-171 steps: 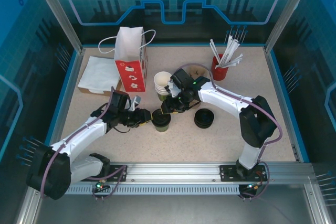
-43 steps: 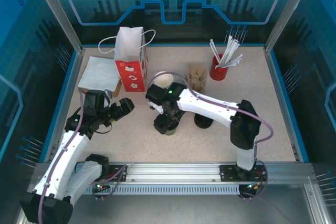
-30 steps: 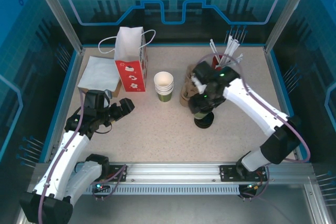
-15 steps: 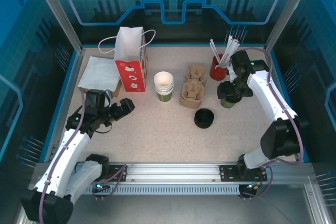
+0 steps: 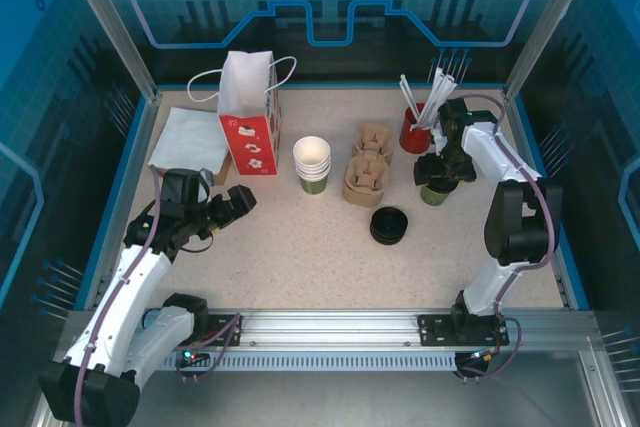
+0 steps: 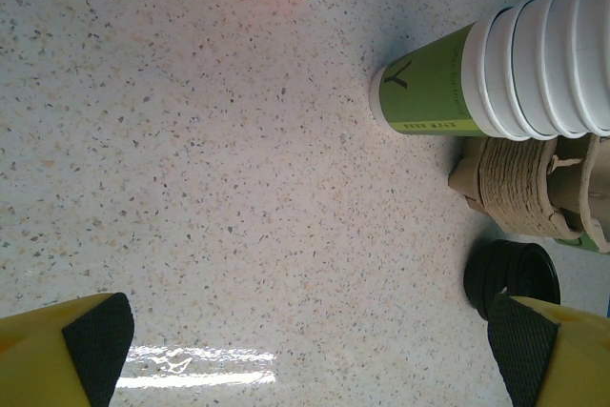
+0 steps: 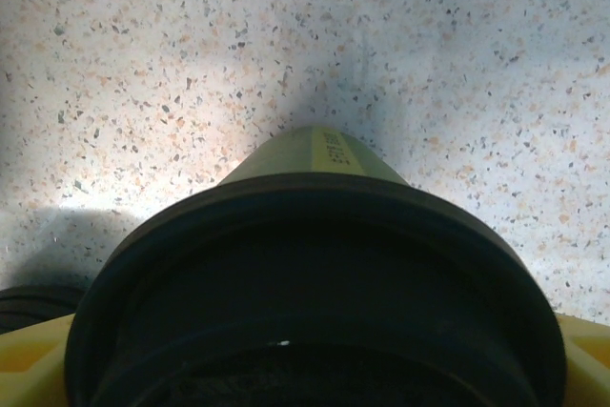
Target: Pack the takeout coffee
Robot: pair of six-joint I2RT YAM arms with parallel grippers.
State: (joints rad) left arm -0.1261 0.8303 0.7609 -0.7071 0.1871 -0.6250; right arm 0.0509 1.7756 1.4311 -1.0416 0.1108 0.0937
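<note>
Left jaws, at 8 o'clock over the counter (image 5: 300,267): wide open, empty. Stack of black lids (image 5: 388,225): 4 o'clock, near centre. Right jaws, at 3 o'clock: opening around the upright, lidded takeout coffee (image 5: 434,195), near the red straw holder (image 5: 415,137).

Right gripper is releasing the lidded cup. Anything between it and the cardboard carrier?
Nothing visible. The takeout coffee at the right gripper is right of the cardboard carrier, with bare table between. The black lid stack lies nearer the arms, off that line; the red straw holder stands behind.
</note>
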